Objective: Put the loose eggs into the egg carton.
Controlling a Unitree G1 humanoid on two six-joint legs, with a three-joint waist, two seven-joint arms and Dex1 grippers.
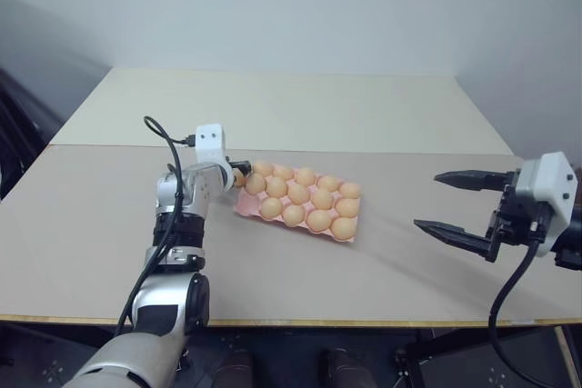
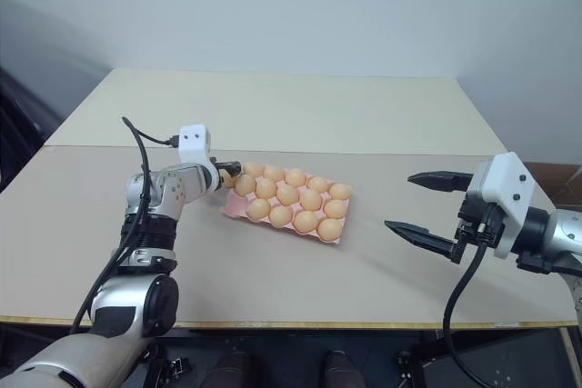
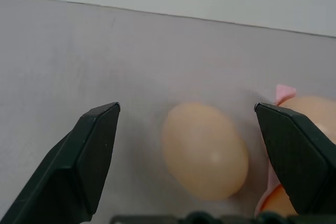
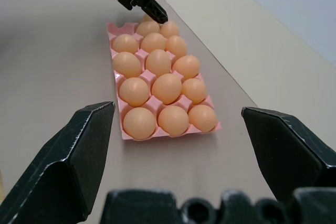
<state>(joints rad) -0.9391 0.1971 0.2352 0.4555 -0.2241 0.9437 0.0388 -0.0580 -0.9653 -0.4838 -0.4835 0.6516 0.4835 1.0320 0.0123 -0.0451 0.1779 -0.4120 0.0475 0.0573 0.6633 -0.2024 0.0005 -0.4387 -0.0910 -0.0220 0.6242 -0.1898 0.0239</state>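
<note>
A plain pale wall backs a wide beige desk [image 1: 382,252], bare but for the work at its middle, which leaves both arms free room to reach in from either side. On it lies the egg carton [image 1: 244,209], a flat pink tray set at a slant with its long side running away toward the right arm, so each arm meets one short end. Its cups look nearly all filled with tan eggs; from the right wrist view one cup at the corner nearest the left arm appears empty, which would explain where the left arm is working. The right claw [image 1: 455,204] hangs above the desk well apart from the carton, its two black fingers spread wide and holding nothing, seemingly parked out of the way. The left claw [image 2: 229,173] sits low at the carton's far-left corner, likewise wide open and gripping nothing. Between its fingers [image 3: 86,156], in the left wrist view, rests one loose egg [image 3: 205,151] on the desk just beside the carton's pink edge, apart from both pads: the stance reads as a straddle, lined up for closing on it.
</note>
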